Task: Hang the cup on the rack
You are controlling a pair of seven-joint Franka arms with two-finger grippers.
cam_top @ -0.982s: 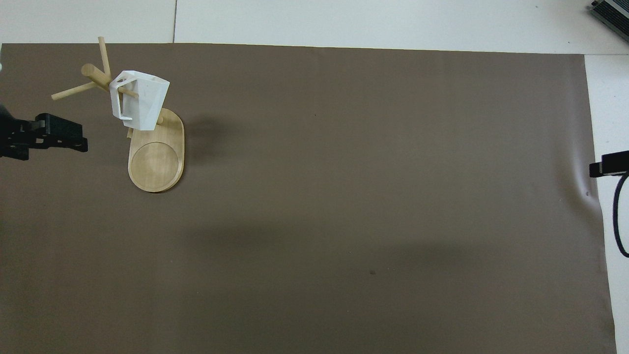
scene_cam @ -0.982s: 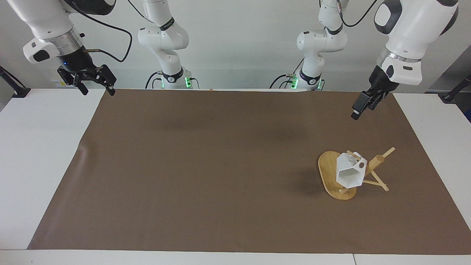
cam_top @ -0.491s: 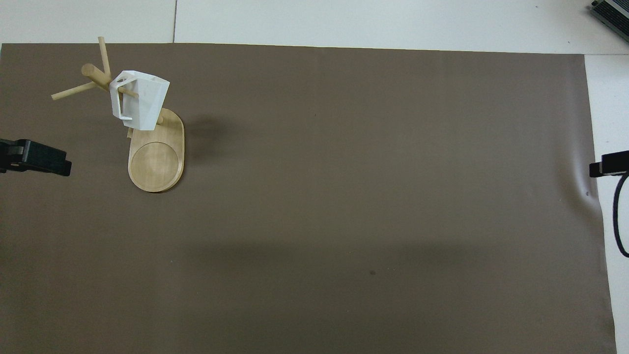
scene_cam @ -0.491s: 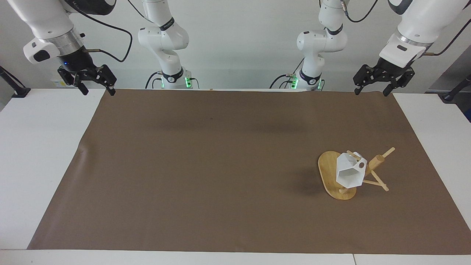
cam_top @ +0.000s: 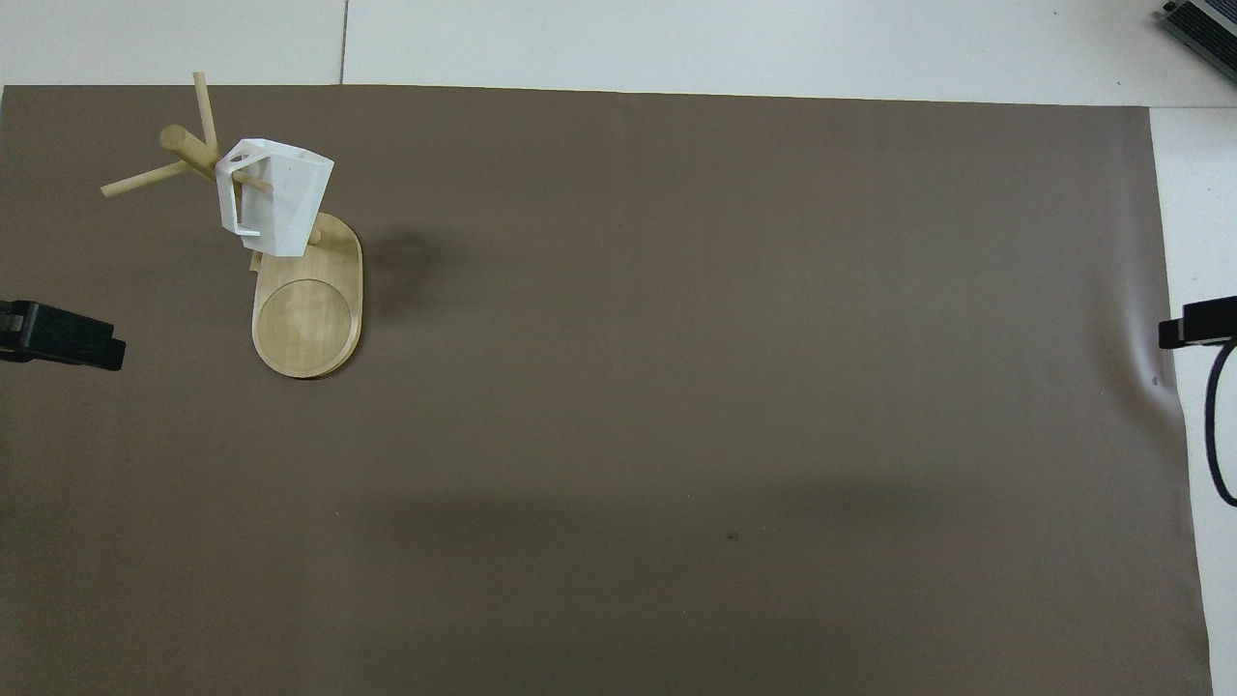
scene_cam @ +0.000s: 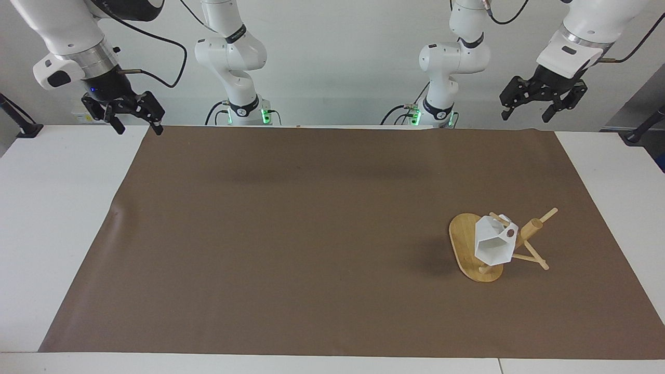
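The white faceted cup [scene_cam: 493, 244] [cam_top: 275, 198] hangs by its handle on a peg of the bamboo rack [scene_cam: 462, 236] [cam_top: 307, 319]. The rack stands on the brown mat toward the left arm's end of the table. My left gripper [scene_cam: 524, 115] [cam_top: 68, 335] is open and empty, raised over the mat's edge nearest the robots, well apart from the rack. My right gripper [scene_cam: 139, 127] [cam_top: 1198, 321] waits open and empty above the mat's corner at the right arm's end.
A brown mat [scene_cam: 311, 234] covers most of the white table [scene_cam: 57, 208]. It has a crease [cam_top: 1150, 377] at the right arm's end. A black cable [cam_top: 1213, 425] hangs by the right gripper.
My left gripper has lifted and drawn back from over the mat toward the robots' edge, turning level. The cup, the rack and the right arm have not moved.
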